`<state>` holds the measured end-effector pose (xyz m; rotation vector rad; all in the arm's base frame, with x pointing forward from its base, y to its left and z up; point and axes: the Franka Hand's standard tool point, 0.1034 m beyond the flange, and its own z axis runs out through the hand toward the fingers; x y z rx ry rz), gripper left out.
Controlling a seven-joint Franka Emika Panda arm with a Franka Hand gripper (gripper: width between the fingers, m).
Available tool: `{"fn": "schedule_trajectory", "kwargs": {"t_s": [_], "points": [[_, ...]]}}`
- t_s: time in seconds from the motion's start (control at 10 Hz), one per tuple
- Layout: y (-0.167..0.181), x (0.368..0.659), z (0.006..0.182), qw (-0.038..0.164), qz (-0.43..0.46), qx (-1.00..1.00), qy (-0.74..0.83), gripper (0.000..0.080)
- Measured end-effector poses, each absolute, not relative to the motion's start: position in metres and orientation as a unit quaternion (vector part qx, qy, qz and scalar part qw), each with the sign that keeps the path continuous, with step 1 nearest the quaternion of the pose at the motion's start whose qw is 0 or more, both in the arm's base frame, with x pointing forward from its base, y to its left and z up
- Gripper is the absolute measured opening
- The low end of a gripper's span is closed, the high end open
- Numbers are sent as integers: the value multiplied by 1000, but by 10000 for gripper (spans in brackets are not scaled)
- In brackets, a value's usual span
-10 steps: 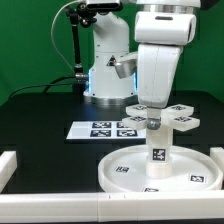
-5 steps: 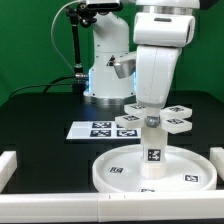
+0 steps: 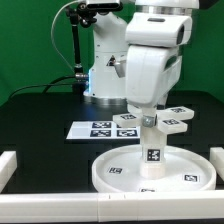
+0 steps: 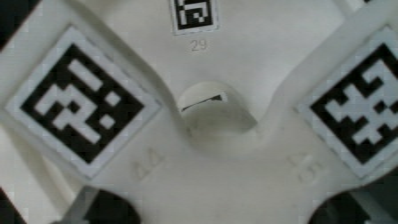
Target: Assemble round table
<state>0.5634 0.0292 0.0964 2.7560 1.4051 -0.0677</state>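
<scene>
Gripper grips the cross-shaped foot above the leg; rigid, light, slick plastic, best pinched across the hub, between the arms.

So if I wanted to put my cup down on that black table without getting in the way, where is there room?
The bare black stretch on the exterior view's left, between the marker board and the white rail, looks free. The exterior view's right is crowded: the disc, the leg standing in it, and the cross-shaped foot under the gripper.
</scene>
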Motion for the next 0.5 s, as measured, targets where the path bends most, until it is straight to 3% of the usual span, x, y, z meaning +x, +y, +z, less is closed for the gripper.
{"fn": "schedule_trajectory", "kwargs": {"t_s": [0.5], "points": [[41, 558, 97, 24, -8, 984, 179, 448]]}}
